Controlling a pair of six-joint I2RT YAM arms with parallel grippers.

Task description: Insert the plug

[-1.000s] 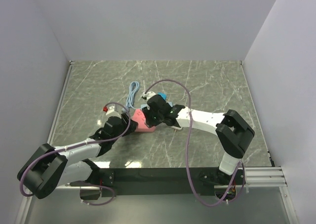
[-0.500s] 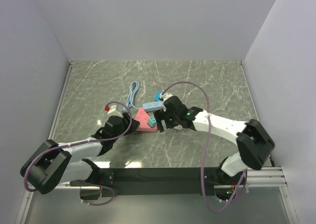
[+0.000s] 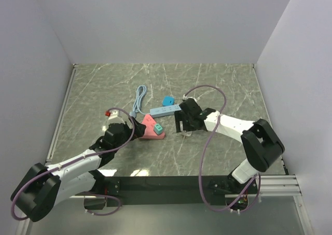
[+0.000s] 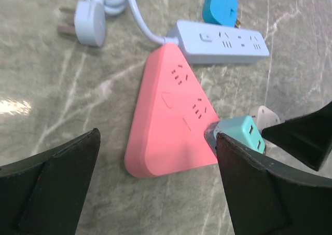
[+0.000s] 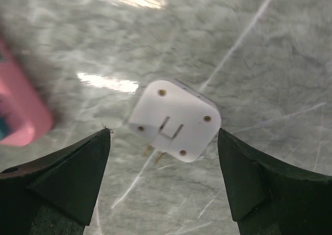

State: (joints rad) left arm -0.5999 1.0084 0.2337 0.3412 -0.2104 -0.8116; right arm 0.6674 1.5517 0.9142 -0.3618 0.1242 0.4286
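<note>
I see the pink socket block (image 4: 171, 115) lying flat on the marble table (image 3: 228, 84). A teal plug (image 4: 236, 134) sits plugged into the top of the block, near its right corner. Just right of the block lies a white plug (image 5: 175, 120), tilted, its prongs showing. My right claw (image 3: 185, 127) hangs over that plug, spread wide and gripping nothing. My left claw (image 3: 127, 127), left of the block, gapes equally empty. Beyond the block lies a pale blue power strip (image 4: 223, 40).
</note>
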